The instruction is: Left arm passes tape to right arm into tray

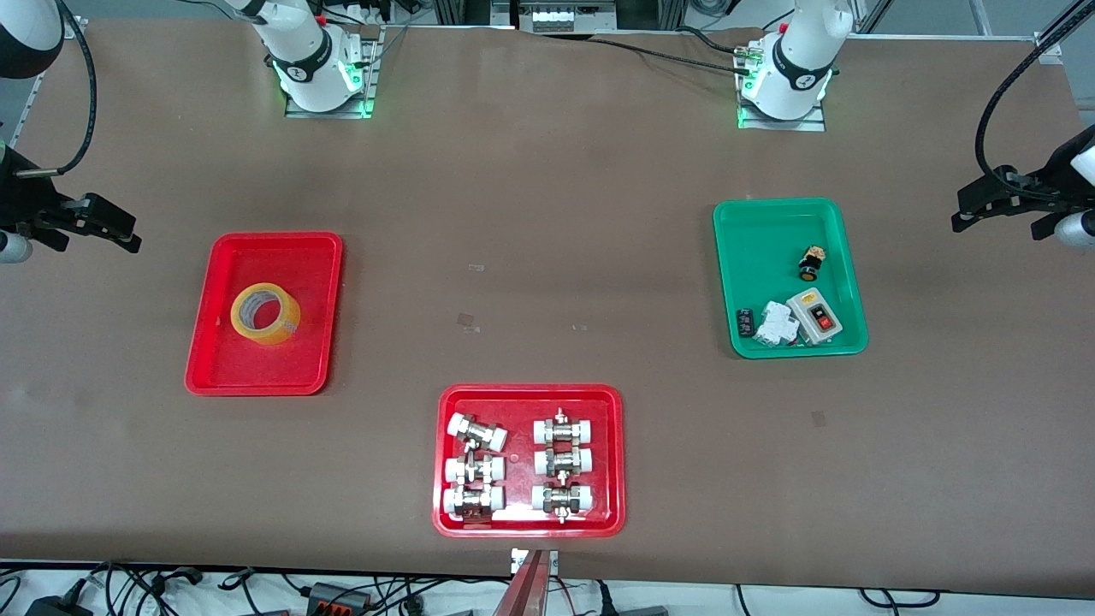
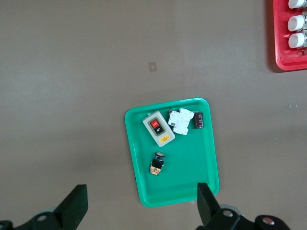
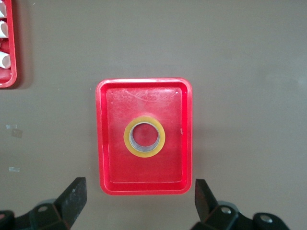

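The yellow tape (image 1: 275,328) lies flat in the plain red tray (image 1: 257,257) toward the right arm's end of the table. In the right wrist view the tape (image 3: 144,153) sits at the middle of the tray (image 3: 115,105). My right gripper (image 1: 103,227) hangs high over the table's edge beside that tray, open and empty (image 3: 139,188). My left gripper (image 1: 997,205) hangs high over the left arm's end of the table, beside the green tray, open and empty (image 2: 141,195). Neither gripper touches the tape.
A green tray (image 1: 761,239) with a switch box and small parts lies toward the left arm's end; it shows in the left wrist view (image 2: 187,182). A red tray with white-capped metal fittings (image 1: 530,395) lies nearest the front camera, midway along the table.
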Controlling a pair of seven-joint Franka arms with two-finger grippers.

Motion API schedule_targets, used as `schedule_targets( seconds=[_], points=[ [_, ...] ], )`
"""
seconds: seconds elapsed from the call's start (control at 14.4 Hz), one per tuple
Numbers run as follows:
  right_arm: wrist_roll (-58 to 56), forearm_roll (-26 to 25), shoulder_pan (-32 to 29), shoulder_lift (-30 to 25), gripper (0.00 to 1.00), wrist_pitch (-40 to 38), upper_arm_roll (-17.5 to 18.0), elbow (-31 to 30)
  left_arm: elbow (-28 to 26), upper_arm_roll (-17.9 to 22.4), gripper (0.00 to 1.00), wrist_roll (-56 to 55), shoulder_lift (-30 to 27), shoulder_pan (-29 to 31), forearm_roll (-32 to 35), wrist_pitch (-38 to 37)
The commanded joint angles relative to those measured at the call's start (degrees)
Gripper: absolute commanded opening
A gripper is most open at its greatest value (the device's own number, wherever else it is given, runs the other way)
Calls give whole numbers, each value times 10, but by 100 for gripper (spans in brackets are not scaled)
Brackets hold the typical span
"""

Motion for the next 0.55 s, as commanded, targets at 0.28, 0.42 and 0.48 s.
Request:
schedule_targets(
  seconds=[0.28, 0.42, 0.48],
  points=[
    [-3, 3, 8, -12, 100, -20, -6, 0, 3, -3, 100, 11, 1, 3, 8, 2],
    [-4, 2, 8, -13, 100, -20, -6, -3, 3, -3, 100, 11, 1, 2, 8, 2],
    [-3, 2, 8, -14, 100, -15, -6, -6, 3, -3, 100, 11, 1, 3, 8, 2]
  ],
)
